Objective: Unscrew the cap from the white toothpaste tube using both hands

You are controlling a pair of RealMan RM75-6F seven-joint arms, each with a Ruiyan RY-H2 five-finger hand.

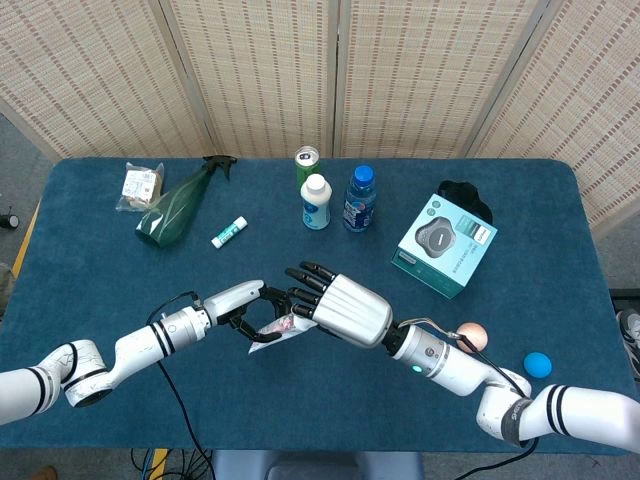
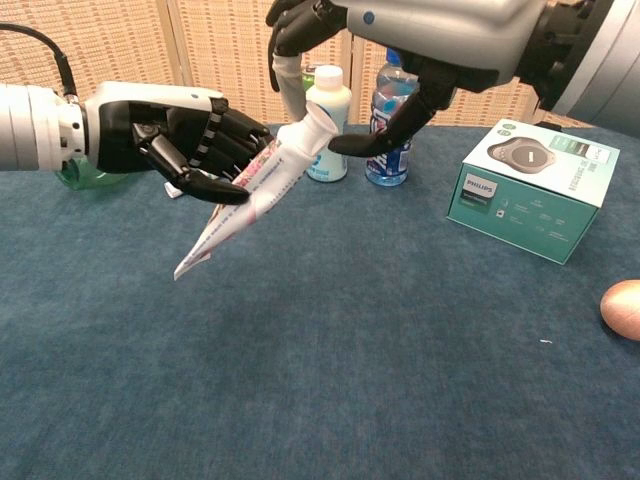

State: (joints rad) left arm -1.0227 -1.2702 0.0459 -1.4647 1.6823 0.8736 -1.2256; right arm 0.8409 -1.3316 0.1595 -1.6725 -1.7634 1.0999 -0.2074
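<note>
My left hand (image 2: 170, 135) grips the white toothpaste tube (image 2: 250, 195) around its middle and holds it above the table, crimped end down to the left, white cap (image 2: 318, 125) up to the right. My right hand (image 2: 430, 30) hovers at the cap with fingers spread; its thumb (image 2: 365, 143) reaches just under the cap and its fingers (image 2: 288, 40) arch over it, holding nothing. In the head view the left hand (image 1: 245, 303) and right hand (image 1: 340, 308) meet over the tube (image 1: 275, 330) at table centre front.
Behind stand a white bottle (image 1: 316, 201), a blue-capped bottle (image 1: 360, 198) and a can (image 1: 306, 160). A teal box (image 1: 444, 245) lies right, a green spray bottle (image 1: 178, 203) and a small stick (image 1: 229, 232) left. A peach ball (image 1: 471, 335) and a blue ball (image 1: 538, 364) sit front right.
</note>
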